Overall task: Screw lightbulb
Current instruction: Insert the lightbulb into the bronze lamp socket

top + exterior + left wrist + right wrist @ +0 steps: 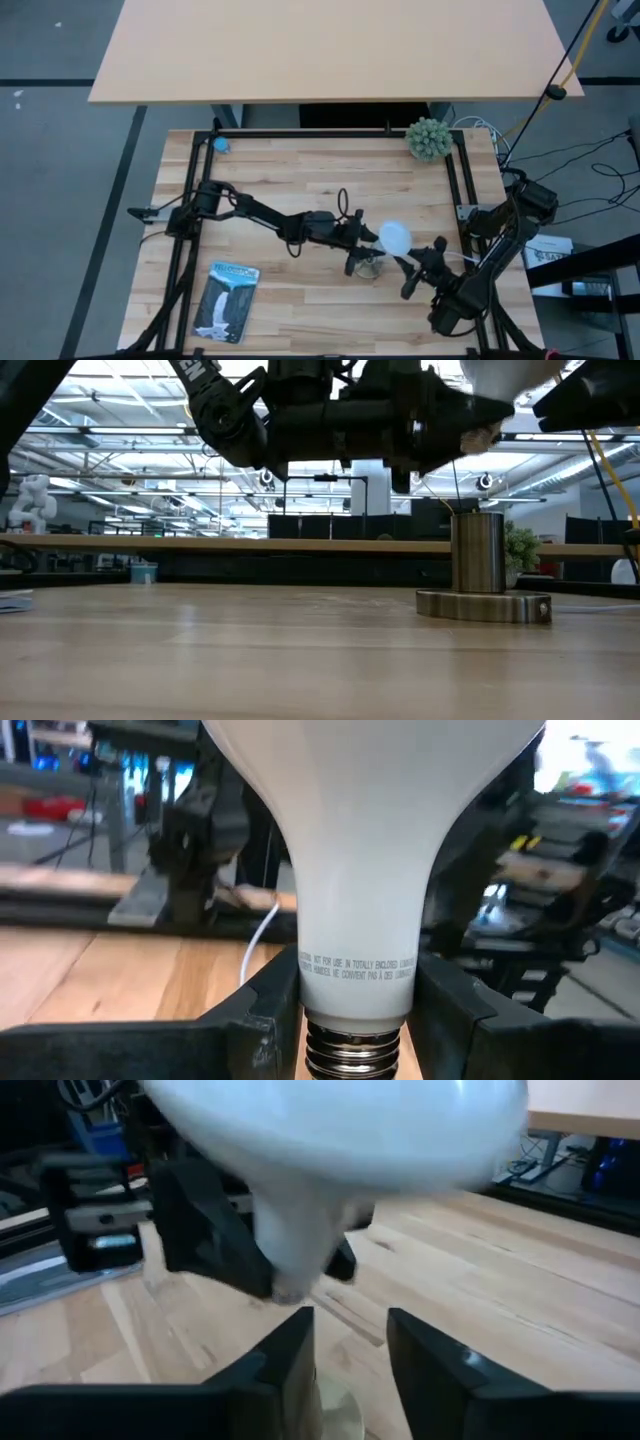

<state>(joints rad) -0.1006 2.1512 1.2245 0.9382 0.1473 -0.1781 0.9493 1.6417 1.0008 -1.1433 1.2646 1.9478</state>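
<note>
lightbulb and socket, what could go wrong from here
1. The left gripper clamps only the narrow neck of the lightbulb; the heavy globe could tilt or slip in the fingers.
2. In the low view the socket base stands free on the table; an off-centre descent could cross-thread or shove it.
3. The right gripper is open close beside the globe and could bump it.

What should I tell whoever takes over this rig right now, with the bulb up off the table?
Left gripper: shut on the lightbulb, clamping its neck just above the metal thread.
Right gripper: open, fingers apart just below the globe, holding nothing.
Socket base: upright on the table, empty.
Done: bulb lifted and held in the air above the table.
Left: line the thread up over the socket, lower it and screw it in.
</note>
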